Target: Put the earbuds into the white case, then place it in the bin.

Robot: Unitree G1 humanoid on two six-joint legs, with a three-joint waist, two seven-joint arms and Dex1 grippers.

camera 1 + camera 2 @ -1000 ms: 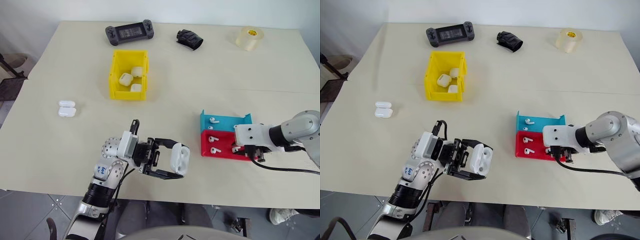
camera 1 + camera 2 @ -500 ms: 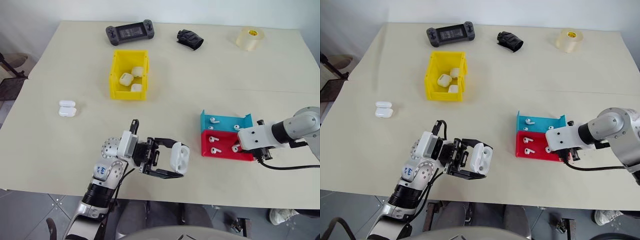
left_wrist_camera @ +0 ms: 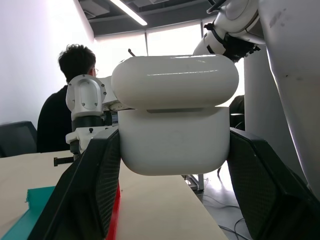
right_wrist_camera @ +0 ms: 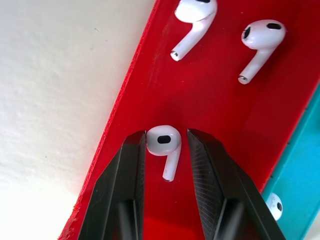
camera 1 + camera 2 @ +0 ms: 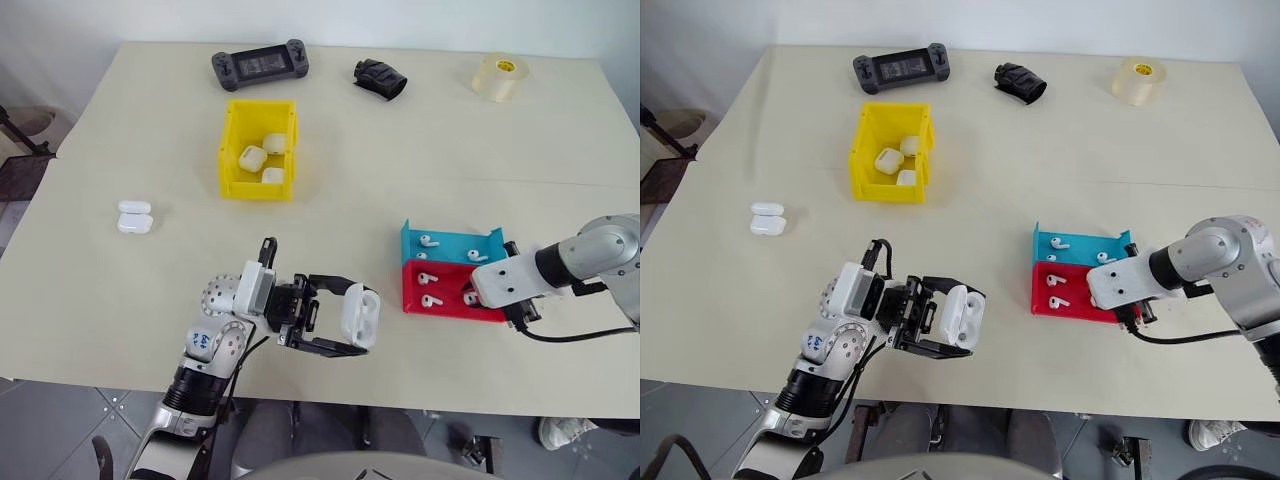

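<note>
Earbud pickup step: right gripper (image 4: 166,145) fingers straddle earbud (image 4: 165,142) in red tray (image 4: 210,110), not yet pinched; left gripper (image 5: 335,316) clamps white case (image 5: 360,316) near desk front edge; next close, lift

Soft, even light is falling from above on the pale table (image 5: 400,170), leaving only faint shadows beside the bin (image 5: 258,150). The left wrist view is facing bright windows and a ceiling strip, and glare is streaking across the glossy case (image 3: 175,115). The red tray (image 4: 220,105) is showing sharp and vivid.
</note>
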